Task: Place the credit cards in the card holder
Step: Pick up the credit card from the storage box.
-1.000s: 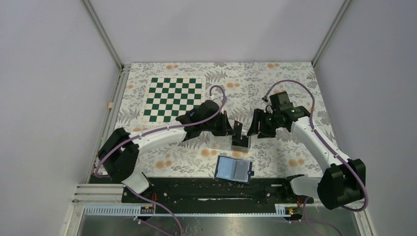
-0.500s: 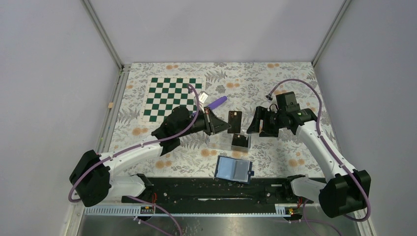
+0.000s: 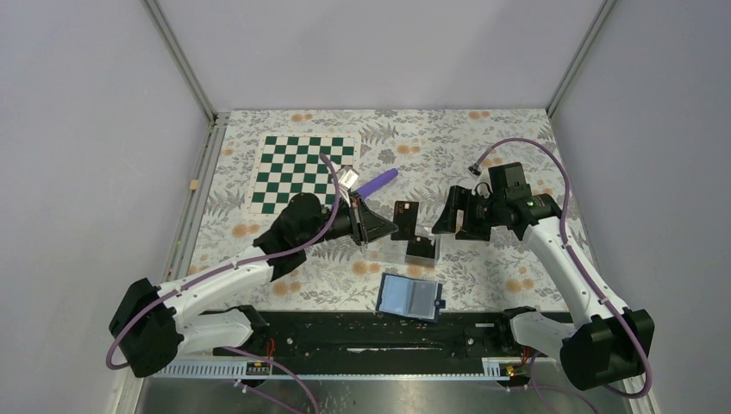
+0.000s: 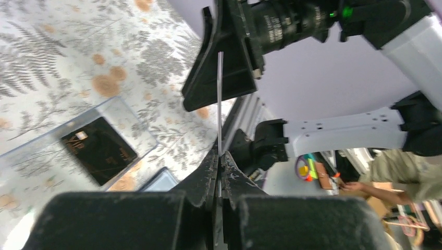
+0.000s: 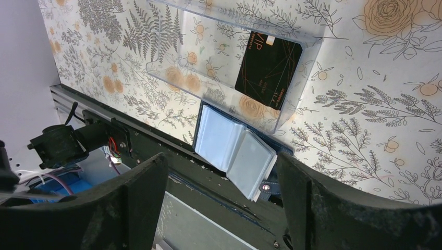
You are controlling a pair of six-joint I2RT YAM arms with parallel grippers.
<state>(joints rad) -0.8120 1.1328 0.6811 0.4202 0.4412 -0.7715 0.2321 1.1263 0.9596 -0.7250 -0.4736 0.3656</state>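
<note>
Cards sit in two places. One black held card (image 3: pixel 403 221) is pinched at its lower edge by my left end effector (image 3: pixel 379 226), whose fingers are closed tight on it. In my left wrist view the held card (image 4: pixel 219 104) shows edge-on as a thin line rising out of the left end effector (image 4: pixel 219 159). From above it stands roughly upright over the far side of the clear tray (image 3: pixel 390 251), which lies near the middle of the surface (image 3: pixel 517 147).

The second card (image 3: pixel 421 247), also black, lies flat in the right end of that tray. My right wrist camera shows the second card (image 5: pixel 268 70) with pale "VIP" lettering, against the clear tray (image 5: pixel 208 52) wall.

My right end effector (image 3: pixel 450 216) hovers just right of the tray, facing the held card with a gap between them. Its fingers are spread wide and nothing is between them, as the right wrist view of the right end effector (image 5: pixel 221 161) shows.

The card holder (image 3: pixel 411 297) lies open and flat at the near edge of the surface, just nearer than the tray. Its pale blue-grey pockets face up, and the card holder (image 5: pixel 237 151) has its snap tab at one corner.

A chessboard mat (image 3: pixel 302 172) covers the far-left part of the surface, and a purple stick (image 3: pixel 377 181) lies just beside its right edge.
</note>
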